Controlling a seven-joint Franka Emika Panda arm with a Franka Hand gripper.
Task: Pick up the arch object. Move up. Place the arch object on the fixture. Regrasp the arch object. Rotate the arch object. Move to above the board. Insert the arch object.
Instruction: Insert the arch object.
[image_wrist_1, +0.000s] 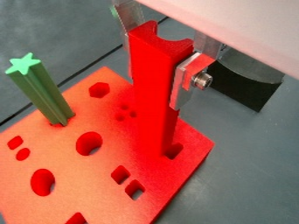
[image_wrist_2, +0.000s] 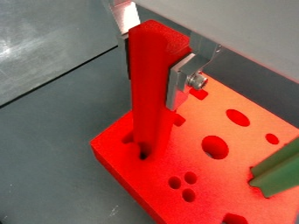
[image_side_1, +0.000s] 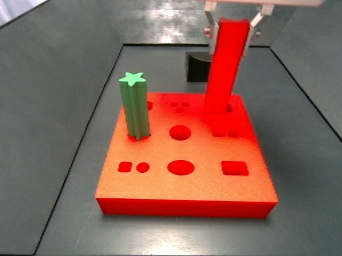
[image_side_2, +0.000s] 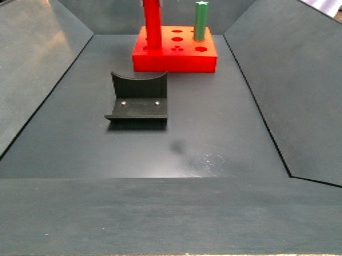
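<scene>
While the gripper (image_wrist_1: 158, 54) clamps the upper part of the arch object (image_wrist_1: 155, 96) in a wrist view, one silver finger (image_wrist_1: 187, 77) lies flat against the bar's side, so the jaws stand closed to the bar's width; the bar stands upright with its foot at or in a cut-out near a corner of the board (image_wrist_1: 70, 171), probably so it can go straight down, though the depth cannot be judged. Beside it the green star-topped post (image_wrist_1: 41, 87) stands seated in the board, and the fixture (image_wrist_1: 246, 86) shows dark behind the finger. In a wrist view from the opposite side, the gripper (image_wrist_2: 158, 66) holds the arch object (image_wrist_2: 149, 92) the same way, foot in a dark slot near the edge of the board (image_wrist_2: 222, 188). In a side view the gripper (image_side_1: 241, 12) hangs above the board (image_side_1: 187, 185), the arch object (image_side_1: 225, 70) vertical on its far right part, well apart from the post (image_side_1: 134, 102). In a side view from farther off, the fixture (image_side_2: 138, 99) stands empty on the floor, near the board (image_side_2: 175, 54), where the arch object (image_side_2: 151, 22) rises; the gripper is out of frame there. No brand, label or writing is legible in any view.
</scene>
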